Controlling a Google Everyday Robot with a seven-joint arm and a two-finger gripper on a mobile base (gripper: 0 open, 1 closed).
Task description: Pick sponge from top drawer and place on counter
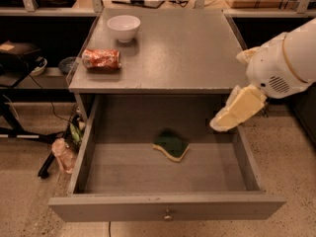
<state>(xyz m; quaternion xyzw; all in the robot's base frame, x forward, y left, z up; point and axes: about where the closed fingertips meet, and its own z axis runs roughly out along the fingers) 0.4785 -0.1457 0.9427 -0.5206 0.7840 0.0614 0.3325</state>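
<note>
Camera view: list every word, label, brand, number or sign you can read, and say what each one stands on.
No text in this view can be read.
Crushed can on the counter: printed markings, too blurred to read.
White bowl, sponge in the top drawer, and gripper above the drawer's right wall: no lettering shows.

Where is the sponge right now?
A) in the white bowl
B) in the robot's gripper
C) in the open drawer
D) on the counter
C: the sponge lies on the floor of the open drawer, while the gripper hangs over the drawer's right side, apart from the sponge.
</note>
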